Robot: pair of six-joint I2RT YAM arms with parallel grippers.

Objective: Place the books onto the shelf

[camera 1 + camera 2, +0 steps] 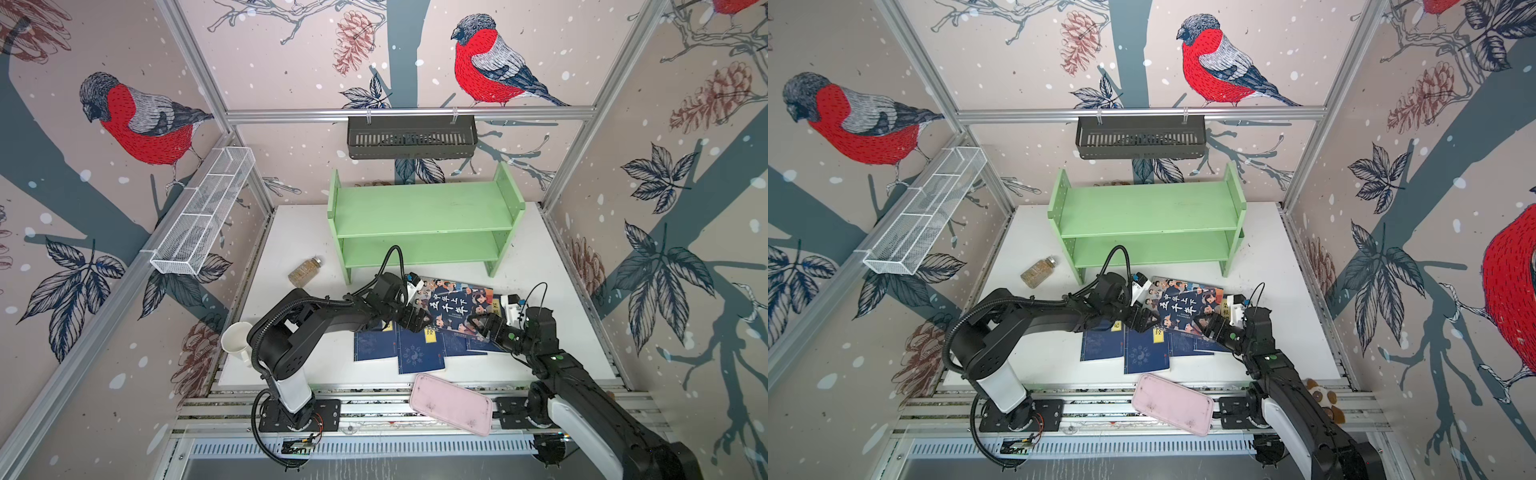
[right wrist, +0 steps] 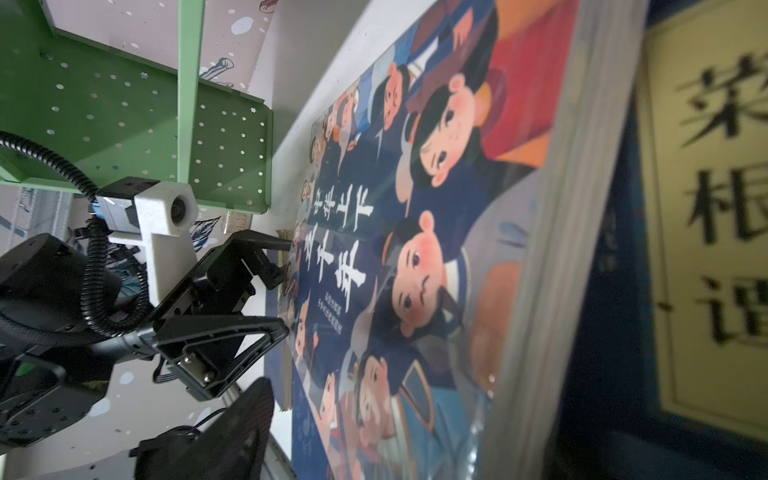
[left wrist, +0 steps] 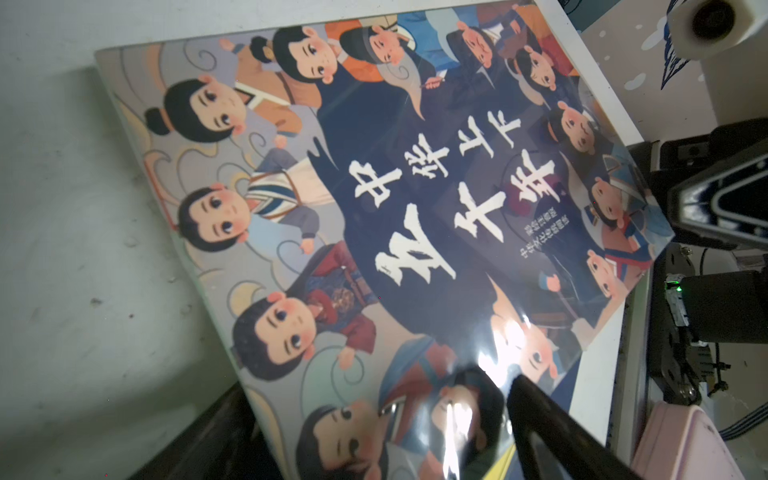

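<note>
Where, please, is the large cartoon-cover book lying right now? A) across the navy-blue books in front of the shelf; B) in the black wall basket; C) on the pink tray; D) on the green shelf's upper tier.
A: in both top views the cartoon-cover book rests across the navy-blue books, on the near side of the green shelf.

Navy paperbacks [image 1: 419, 355]: four. Cartoon-cover book [image 1: 453, 299]: one. Green two-tier shelf [image 1: 424, 208]: one. Pink tray [image 1: 451, 409]: one. White cup [image 1: 236, 338]: one. Bottle [image 1: 304, 272]: one. Black slotted basket [image 1: 411, 143]: one. White mesh basket [image 1: 203, 212]: one.
</note>
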